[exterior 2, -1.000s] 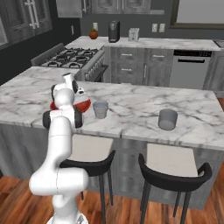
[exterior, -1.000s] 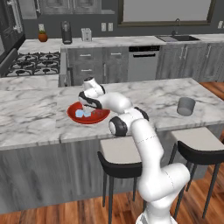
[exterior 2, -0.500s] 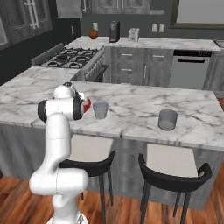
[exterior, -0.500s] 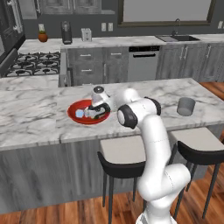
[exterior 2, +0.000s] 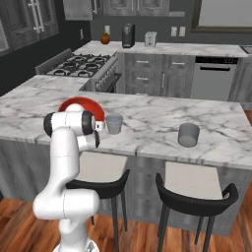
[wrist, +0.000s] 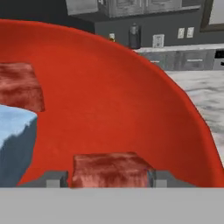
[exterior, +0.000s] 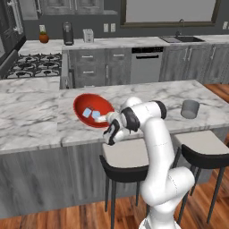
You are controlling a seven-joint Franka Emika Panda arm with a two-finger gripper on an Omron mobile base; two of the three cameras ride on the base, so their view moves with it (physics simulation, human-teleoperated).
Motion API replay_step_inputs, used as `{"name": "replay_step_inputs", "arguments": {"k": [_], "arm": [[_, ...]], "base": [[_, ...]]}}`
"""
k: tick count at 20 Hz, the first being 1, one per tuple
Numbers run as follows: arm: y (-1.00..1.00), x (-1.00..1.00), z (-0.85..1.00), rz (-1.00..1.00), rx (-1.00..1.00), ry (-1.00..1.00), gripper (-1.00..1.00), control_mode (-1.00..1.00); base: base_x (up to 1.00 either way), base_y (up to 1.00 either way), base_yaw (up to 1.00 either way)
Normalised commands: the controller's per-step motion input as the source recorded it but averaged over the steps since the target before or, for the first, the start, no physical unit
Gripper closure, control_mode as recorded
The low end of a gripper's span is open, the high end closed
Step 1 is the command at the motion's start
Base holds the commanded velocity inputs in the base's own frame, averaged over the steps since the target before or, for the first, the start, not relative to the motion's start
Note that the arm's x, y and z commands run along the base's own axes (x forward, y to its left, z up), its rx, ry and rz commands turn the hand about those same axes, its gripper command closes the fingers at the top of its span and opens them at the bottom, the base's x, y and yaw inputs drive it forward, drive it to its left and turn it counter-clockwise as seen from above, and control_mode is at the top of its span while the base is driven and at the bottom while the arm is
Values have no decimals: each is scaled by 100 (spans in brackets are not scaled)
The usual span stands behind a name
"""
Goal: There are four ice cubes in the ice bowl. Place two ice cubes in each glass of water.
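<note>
- My tool (wrist: 107, 178) sits inside the red ice bowl (wrist: 131, 109), fingers clamped on one ice cube (wrist: 109, 169).
- Another ice cube (wrist: 15, 144) lies beside it.

Before me stretched a marble island (exterior: 40, 120) with two black stools (exterior 2: 194, 189) tucked under it. Behind stood a gas stove (exterior: 31, 70), a dishwasher (exterior: 145, 65), a coffee maker (exterior: 67, 33), a toaster (exterior: 88, 35) and a sink (exterior: 179, 39).

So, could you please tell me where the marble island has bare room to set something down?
Bare marble lies left of the glossy red bowl and between the two grey tumblers. The white arm's gripper crowds the bowl's front rim.
</note>
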Motion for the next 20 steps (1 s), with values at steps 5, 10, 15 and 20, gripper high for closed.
{"name": "replay_step_inputs", "arguments": {"k": [5, 10, 15, 20], "arm": [[46, -14, -60, -25, -11, 43, -100, -100], [44, -14, -47, -25, -10, 43, 100, -100], [53, -9, -24, -24, -8, 51, 100, -100], [58, -2, 22, -11, 0, 52, 100, -100]], "base": [[0, 0, 0], [0, 0, 0], [0, 0, 0], [0, 0, 0]]}}
